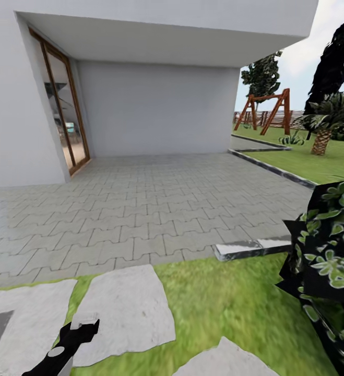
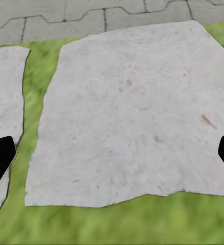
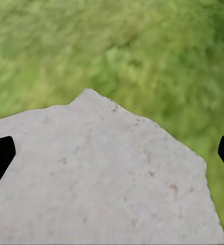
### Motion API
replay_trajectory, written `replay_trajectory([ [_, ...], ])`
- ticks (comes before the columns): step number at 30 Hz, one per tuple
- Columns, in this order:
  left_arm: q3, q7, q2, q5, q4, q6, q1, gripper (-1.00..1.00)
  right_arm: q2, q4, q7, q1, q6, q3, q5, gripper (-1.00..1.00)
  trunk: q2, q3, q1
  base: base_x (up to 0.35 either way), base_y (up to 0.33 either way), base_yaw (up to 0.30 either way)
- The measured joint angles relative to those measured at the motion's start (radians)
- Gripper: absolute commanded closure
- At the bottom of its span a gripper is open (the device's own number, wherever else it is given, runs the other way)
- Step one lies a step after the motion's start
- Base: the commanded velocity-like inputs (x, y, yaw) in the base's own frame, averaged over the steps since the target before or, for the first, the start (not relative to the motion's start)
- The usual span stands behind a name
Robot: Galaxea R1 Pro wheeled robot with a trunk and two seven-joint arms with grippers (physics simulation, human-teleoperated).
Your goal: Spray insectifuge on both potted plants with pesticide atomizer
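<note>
Down at the lower left of the head view my left gripper (image 1: 80, 330) hangs over a stepping stone (image 1: 125, 308), fingers spread wide with nothing between them. The right gripper (image 3: 112, 153) is the same in its wrist view: tips far apart over another stone (image 3: 101, 184), empty. The big leafy bush (image 1: 331, 261) sits close at the right edge, so swinging that way could snag an arm. Beyond are the paved patio (image 1: 140, 203) and house wall (image 1: 156, 109). I can't spot the atomizer or pots from here, so my worry is rolling toward the house, away from the lawn (image 1: 328, 162).
</note>
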Motion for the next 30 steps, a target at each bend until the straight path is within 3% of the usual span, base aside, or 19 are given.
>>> replay_trajectory([
  [5,0.000,0.004,0.000,0.000,-0.001,0.000,0.000,-1.00,0.000,0.000,0.000,0.000,0.000,0.000,0.000,-1.00,0.000,0.000,0.000,0.272,-0.133,0.277],
  [13,0.000,0.005,0.000,0.000,-0.001,0.000,0.000,-1.00,0.000,0.000,0.000,0.000,0.000,0.000,0.000,-1.00,0.000,0.000,0.001,0.047,-0.221,0.276],
  [30,0.000,0.006,0.000,0.000,-0.001,0.000,0.000,-1.00,0.000,0.000,0.000,0.000,0.000,0.000,0.000,-1.00,0.000,0.000,0.000,0.046,-0.036,0.277],
])
